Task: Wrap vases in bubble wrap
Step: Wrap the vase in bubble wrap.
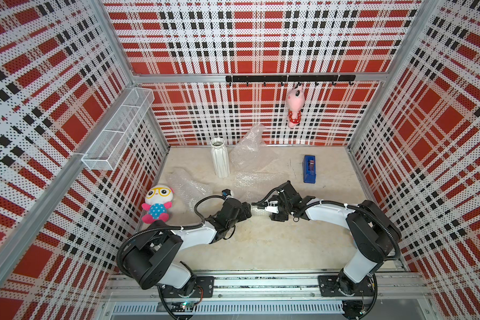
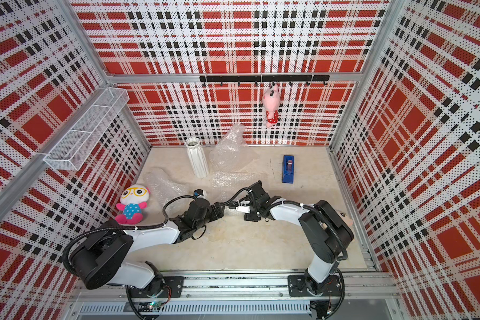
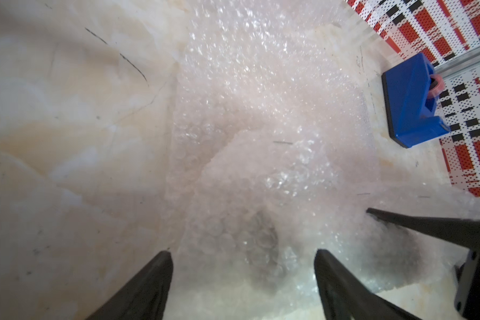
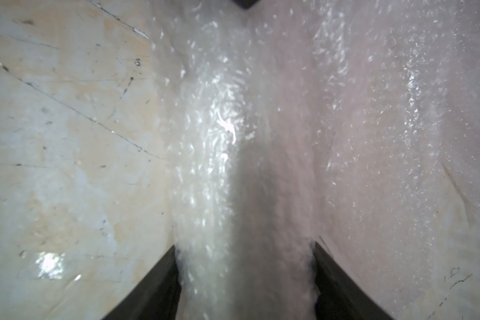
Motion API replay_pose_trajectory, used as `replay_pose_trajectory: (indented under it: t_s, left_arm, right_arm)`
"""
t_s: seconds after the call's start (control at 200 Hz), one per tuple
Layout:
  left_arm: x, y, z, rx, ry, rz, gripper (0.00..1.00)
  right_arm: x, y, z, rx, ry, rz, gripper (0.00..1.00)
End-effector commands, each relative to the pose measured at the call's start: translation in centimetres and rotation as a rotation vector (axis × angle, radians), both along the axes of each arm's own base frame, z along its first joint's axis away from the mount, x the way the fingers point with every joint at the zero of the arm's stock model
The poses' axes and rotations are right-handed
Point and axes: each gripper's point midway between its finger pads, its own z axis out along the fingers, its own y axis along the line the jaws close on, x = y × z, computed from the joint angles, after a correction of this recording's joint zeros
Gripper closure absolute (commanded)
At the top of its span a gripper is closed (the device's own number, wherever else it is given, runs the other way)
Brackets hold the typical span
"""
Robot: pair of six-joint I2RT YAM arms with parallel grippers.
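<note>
A tall white ribbed vase (image 1: pixel 220 158) stands upright near the back wall. Crinkled bubble wrap (image 1: pixel 248 149) rises beside it, another sheet (image 1: pixel 257 180) lies flat in front, and a third (image 1: pixel 187 188) lies to the left. My two grippers meet tip to tip mid-table over a bubble wrap roll (image 4: pixel 244 180). The right gripper (image 4: pixel 244 249) has its fingers pressed against both sides of that roll. The left gripper (image 3: pixel 244 256) stands wide open with wrap (image 3: pixel 247 166) between its fingers, and a dark round shape shows through the wrap. What is inside the roll is hidden.
A blue tape dispenser (image 1: pixel 309 169) stands at the back right. A plush doll with yellow glasses (image 1: pixel 157 203) sits by the left wall. A pink plush (image 1: pixel 294 108) hangs from the black hook rail (image 1: pixel 288 78). A white wire basket (image 1: pixel 117 130) juts from the left wall.
</note>
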Motion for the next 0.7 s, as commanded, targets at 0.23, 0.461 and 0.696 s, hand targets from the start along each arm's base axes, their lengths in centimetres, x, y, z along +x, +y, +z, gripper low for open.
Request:
replay_pose_trajectory:
  t_s: [0.23, 0.461, 0.696]
  left_arm:
    - [-0.1, 2.3, 2.3, -0.013, -0.074, 0.055, 0.15]
    - [-0.7, 3.3, 3.1, -0.009, -0.102, 0.077, 0.15]
    - [-1.1, 3.3, 3.0, -0.018, -0.090, 0.083, 0.15]
  right_arm:
    - [-2.9, 1.7, -1.2, 0.069, 0.206, -0.112, 0.35]
    - [-5.4, 3.8, -1.5, 0.128, 0.360, -0.265, 0.37]
    - [-7.1, 5.3, -1.5, 0.258, 0.516, -0.437, 0.40]
